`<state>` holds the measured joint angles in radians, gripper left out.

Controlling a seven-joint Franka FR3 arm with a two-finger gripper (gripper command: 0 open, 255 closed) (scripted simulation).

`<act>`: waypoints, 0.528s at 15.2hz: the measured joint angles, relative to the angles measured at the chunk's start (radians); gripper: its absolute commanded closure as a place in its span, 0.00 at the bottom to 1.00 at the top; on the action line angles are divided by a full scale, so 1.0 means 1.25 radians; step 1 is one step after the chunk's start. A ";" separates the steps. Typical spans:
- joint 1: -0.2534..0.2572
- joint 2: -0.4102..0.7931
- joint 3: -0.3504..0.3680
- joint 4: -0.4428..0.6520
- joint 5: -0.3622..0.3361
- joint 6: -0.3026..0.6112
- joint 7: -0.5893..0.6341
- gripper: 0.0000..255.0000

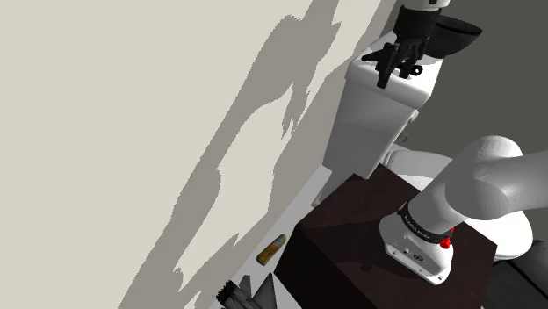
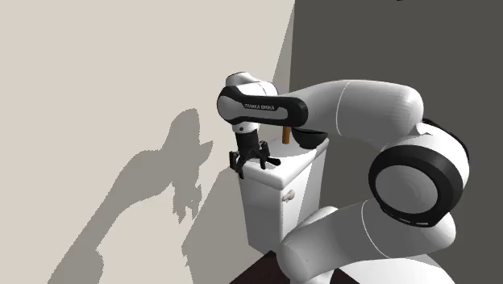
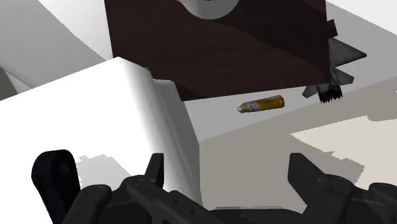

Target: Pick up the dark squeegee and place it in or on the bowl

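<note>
White lettering reading "FRANKA EMIKA" runs in small capitals along the black band (image 2: 259, 106) of the robot arm's last white segment, seen in the second exterior view. It is the only wording that can be read.

In the shoulder view, the dark ring (image 1: 413, 226) around the arm's lowest joint, above the stand, carries a line of tiny pale characters too small to make out. Just beside it a small red mark (image 1: 449, 239) sits on the white housing, with no legible sign on it.

The small orange bottle (image 3: 261, 104) lying on the floor has a pale label band near its cap end. No words or numbers can be read on it.
</note>
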<state>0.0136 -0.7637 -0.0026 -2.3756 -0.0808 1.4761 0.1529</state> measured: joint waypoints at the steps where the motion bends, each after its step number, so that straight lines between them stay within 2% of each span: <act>1: 0.000 0.000 0.000 0.000 0.000 0.000 0.000 0.00; 8: -0.019 0.092 -0.117 0.122 -0.038 0.007 -0.139 0.00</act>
<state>-0.0102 -0.6487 -0.1489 -2.2234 -0.1282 1.4848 -0.0208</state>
